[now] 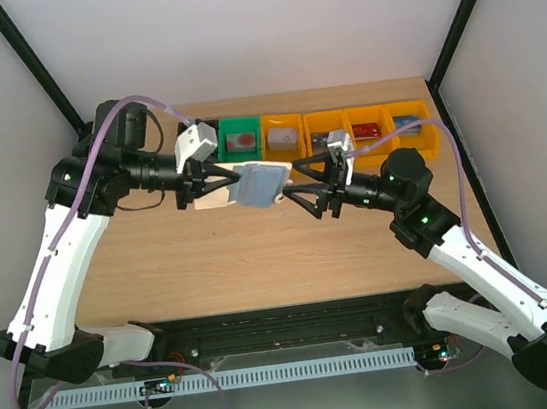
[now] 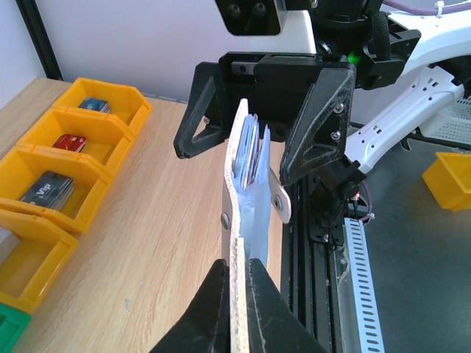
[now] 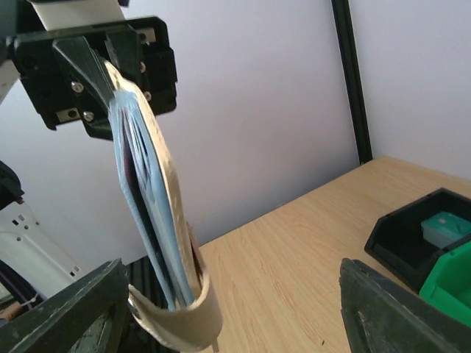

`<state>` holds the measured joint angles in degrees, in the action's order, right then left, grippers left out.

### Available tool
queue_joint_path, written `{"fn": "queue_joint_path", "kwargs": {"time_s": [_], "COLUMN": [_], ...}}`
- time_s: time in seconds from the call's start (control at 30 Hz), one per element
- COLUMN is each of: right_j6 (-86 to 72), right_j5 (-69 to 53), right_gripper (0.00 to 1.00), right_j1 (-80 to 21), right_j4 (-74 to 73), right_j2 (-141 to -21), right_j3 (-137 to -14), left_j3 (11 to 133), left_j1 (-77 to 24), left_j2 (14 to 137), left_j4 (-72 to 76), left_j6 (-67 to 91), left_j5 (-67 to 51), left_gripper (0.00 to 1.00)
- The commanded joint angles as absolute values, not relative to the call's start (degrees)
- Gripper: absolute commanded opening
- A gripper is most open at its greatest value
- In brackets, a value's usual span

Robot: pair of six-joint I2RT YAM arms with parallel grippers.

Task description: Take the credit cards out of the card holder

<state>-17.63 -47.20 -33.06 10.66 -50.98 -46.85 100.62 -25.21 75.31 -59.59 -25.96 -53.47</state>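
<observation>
- Card holder (image 1: 259,183), a small white folding wallet with pale blue see-through sleeves, hangs mid-frame above the pale wooden table (image 1: 262,267), pinched tight along one edge by the left gripper (image 1: 233,181).
- Right gripper (image 1: 290,188) stands wide, jaws either side of the holder's free edge, gripping nothing.
- Credit cards (image 2: 252,151), thin plastic rectangles, show edge-on inside the sleeves. They are probably light, stiff and slick, so pinch an exposed edge.
- Farther back, upper frame: yellow plastic bins (image 1: 365,132).
</observation>
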Motion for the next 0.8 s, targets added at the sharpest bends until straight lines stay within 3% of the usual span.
{"fn": "queue_joint_path", "kwargs": {"time_s": [0.0, 0.17, 0.3, 0.77], "right_j6": [-18.59, -17.40, -17.07, -19.26], "right_j5": [-47.45, -46.13, -46.12, -45.84], "right_gripper": [0.75, 0.62, 0.58, 0.68], "right_j1": [-33.40, -33.40, -33.52, -42.21], "right_j4": [14.14, 13.50, 12.51, 17.36], "right_j2": [-51.27, -52.43, -53.82, -57.83], "right_j3": [-49.44, -50.98, -51.74, -52.94], "left_j3": [101.37, 101.44, 101.51, 99.40], "left_j1": [-25.14, -25.14, -25.14, -25.14], "left_j2": [74.81, 74.55, 74.44, 73.86], "left_j4": [-60.37, -60.65, -60.84, -59.76], "left_j6": [-26.50, -26.97, -27.15, -26.44], "left_j5": [-56.25, -56.27, -56.41, -56.34], "left_gripper": [0.02, 0.02, 0.02, 0.02]}}
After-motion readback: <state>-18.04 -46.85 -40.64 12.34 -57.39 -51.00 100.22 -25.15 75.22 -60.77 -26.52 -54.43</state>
